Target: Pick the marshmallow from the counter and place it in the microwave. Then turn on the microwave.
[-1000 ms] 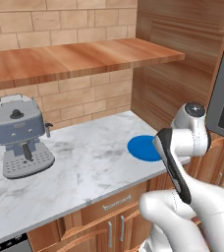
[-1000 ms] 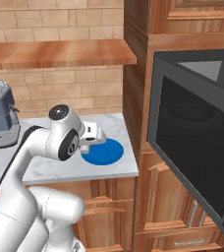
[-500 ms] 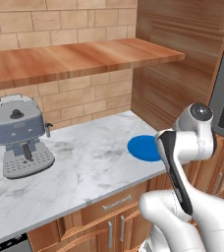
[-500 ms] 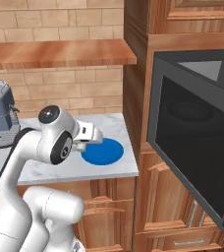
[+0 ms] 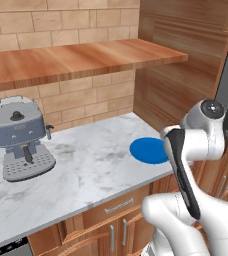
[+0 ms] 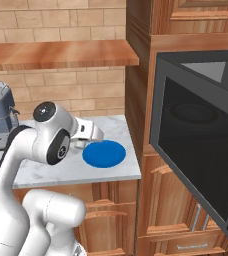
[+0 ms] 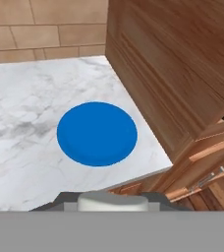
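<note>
White marshmallow (image 7: 113, 201) clamped in gripper (image 7: 113, 205).

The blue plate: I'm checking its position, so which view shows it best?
The hand view: the blue plate lies whole and unobstructed. In the left base view the arm hides its right edge; the right base view shows it whole but smaller.

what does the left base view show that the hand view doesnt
Left base view alone: the grey coffee machine at the left of the counter and the wooden shelf above.

Hand view alone: the white marshmallow at its bottom edge, between the dark tips of the hand.

Both: the blue plate on the marble counter, beside the wooden cabinet side.
</note>
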